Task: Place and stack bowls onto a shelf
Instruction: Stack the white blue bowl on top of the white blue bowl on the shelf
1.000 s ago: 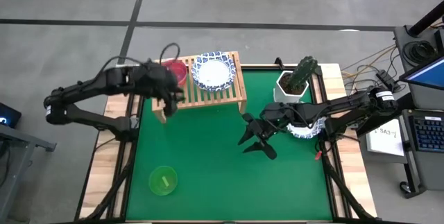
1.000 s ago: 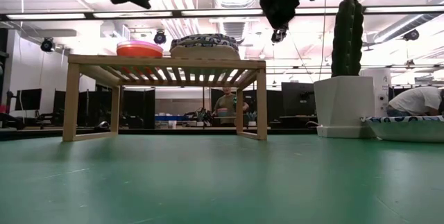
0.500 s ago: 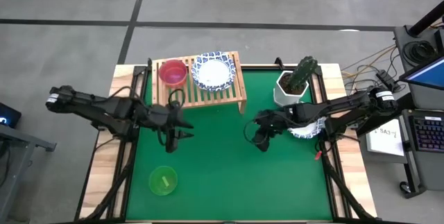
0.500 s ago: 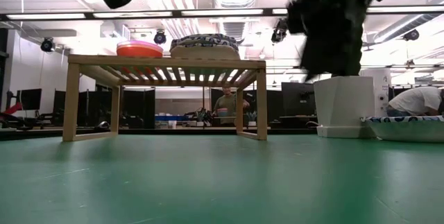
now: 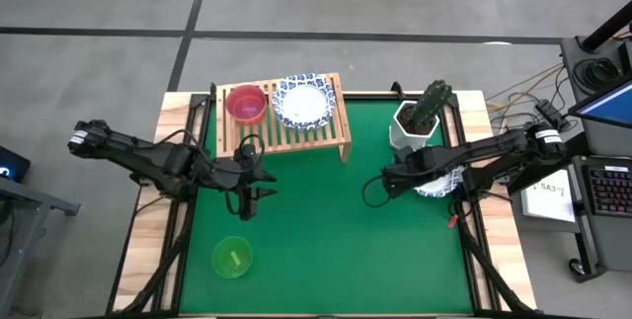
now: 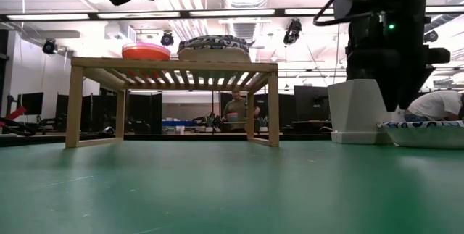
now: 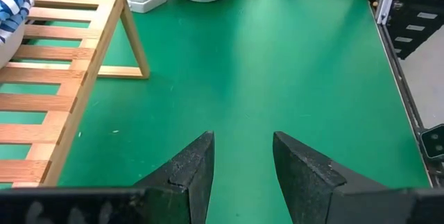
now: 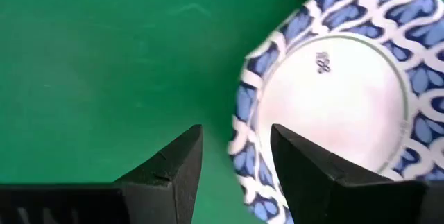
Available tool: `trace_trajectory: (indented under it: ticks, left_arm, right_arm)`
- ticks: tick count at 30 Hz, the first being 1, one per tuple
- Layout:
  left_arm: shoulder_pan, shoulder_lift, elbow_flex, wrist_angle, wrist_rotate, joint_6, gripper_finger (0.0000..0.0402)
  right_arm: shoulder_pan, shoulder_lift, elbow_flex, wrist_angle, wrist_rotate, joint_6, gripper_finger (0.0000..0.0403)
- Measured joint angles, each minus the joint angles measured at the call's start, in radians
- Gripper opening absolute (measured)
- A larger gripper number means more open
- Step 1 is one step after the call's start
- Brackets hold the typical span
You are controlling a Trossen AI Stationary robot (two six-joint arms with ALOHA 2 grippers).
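Note:
A wooden slat shelf (image 5: 286, 126) stands at the table's far side. On it sit a red bowl (image 5: 247, 103) and a blue-and-white patterned bowl (image 5: 302, 102). Another patterned bowl (image 8: 333, 92) rests on the mat at the right, half under my right arm (image 5: 434, 185). A green bowl (image 5: 232, 257) sits near the front left. My right gripper (image 8: 236, 154) is open, pointing down, its fingers either side of that bowl's left rim (image 8: 239, 137); I cannot tell whether they touch it. My left gripper (image 7: 243, 161) is open and empty above the mat, near the shelf's near-left corner (image 5: 252, 196).
A white pot with a cactus (image 5: 420, 112) stands just beyond the right-hand patterned bowl. The shelf's near-right leg (image 7: 135, 47) shows in the left wrist view. Bare green mat (image 5: 326, 230) lies between the two grippers and toward the near edge.
My left gripper has left the shelf's near-left corner and gone toward the table's near edge, then held still. My right gripper has gone toward the table's right edge, to the patterned bowl beside the pot, and has tipped to point down.

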Motion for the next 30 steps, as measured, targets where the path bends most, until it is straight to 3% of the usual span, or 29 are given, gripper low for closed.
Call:
trace_trajectory:
  ticks: [6,15,24,27,30]
  left_arm:
    - [0.000,0.000,0.000,0.000,-0.002,0.000,0.0130]
    - [0.000,0.000,0.000,0.000,-0.002,0.000,0.0130]
    - [0.000,0.000,0.000,0.000,-0.002,0.000,0.0130]
    - [0.000,0.000,0.000,0.000,-0.002,0.000,0.0130]
    - [0.000,0.000,0.000,0.000,-0.002,0.000,0.0130]
  right_arm:
    - [-0.001,0.000,-0.026,0.024,0.088,0.000,0.0162]
    - [0.000,0.000,-0.134,0.182,0.075,0.008,0.0138]
    - [0.000,0.000,-0.176,0.202,0.073,0.015,0.0061]
    - [0.000,0.000,-0.165,0.199,0.045,-0.013,0.0023]
    - [0.008,0.000,-0.135,0.206,-0.012,-0.051,0.0015]
